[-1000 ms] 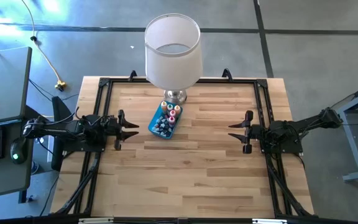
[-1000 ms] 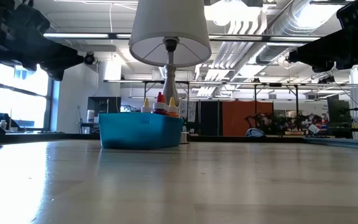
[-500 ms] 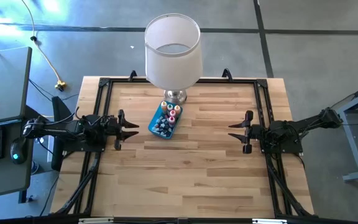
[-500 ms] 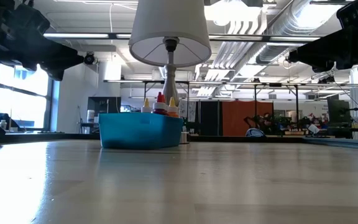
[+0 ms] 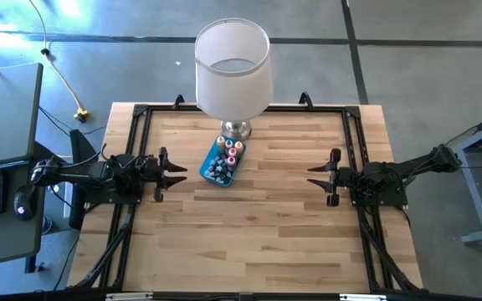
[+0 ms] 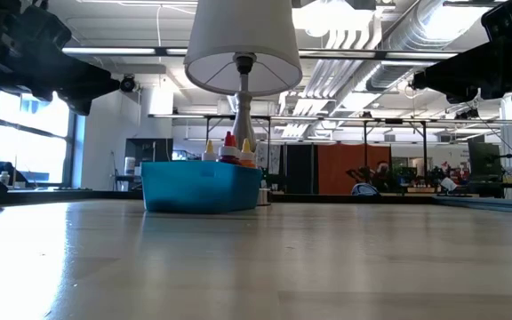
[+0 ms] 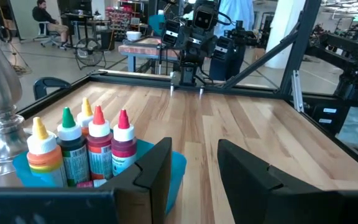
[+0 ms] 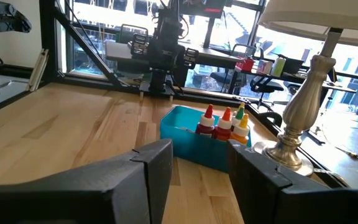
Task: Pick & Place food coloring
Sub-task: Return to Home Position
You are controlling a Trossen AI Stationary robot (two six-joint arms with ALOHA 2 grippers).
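Looking down on the wooden table (image 5: 258,234), I see the blue tray (image 6: 201,187) just in front of a white-shaded lamp (image 5: 233,63). The food coloring bottles (image 5: 224,157) stand upright inside the tray, packed close together. The left arm (image 5: 124,176) waits near the tray's left side. The right arm (image 5: 375,180) sits farther off on the tray's right. Both point toward the tray. Each arm's jaws are parted and hold nothing.

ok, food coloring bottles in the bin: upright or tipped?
Upright: the food coloring bottles stand tips-up inside the blue bin, tips poking above its wall in the low view.
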